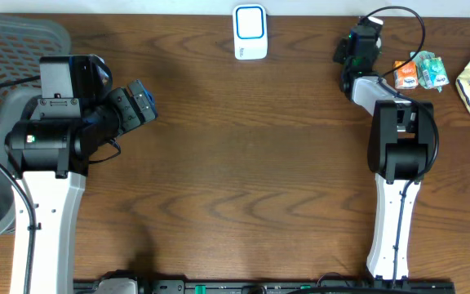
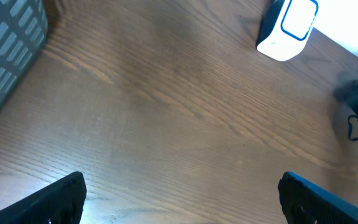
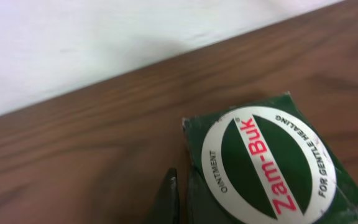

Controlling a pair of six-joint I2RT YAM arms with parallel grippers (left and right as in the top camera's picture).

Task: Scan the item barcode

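Right pincer [image 1: 356, 47]: pressed together. Its wrist view shows two dark fingers [image 3: 169, 193]. The green Zam-Buk box [image 3: 266, 162] is touching or just beside the right-hand finger, on its right. The second finger is visible too. We cannot tell whether a box edge is pinched or merely lies against the fingers.

Box long axis: runs away from the fingers, down and to the right in that view, with the round label facing the camera. We see no barcode on this face.

Left pincer [image 1: 141, 100]: spread wide, with only bare surface [image 2: 166, 112] between its fingers [image 2: 58, 199].

Key relation: the scanner [image 1: 250, 33] stands to the left of the right pincer, well apart, and ahead and to the right of the left pincer. We judge the right arm the nearer one. The box is at that arm, so the carry would go leftward.

View differences:
- Overhead gives the pincer-to-scanner layout, but we cannot make out the box at the right pincer.
- Right wrist gives the box and its label, but no scanner.
- Left wrist shows the scanner's blue-framed face.

Snack packets [image 1: 421, 72] lie near the right pincer, on its right.
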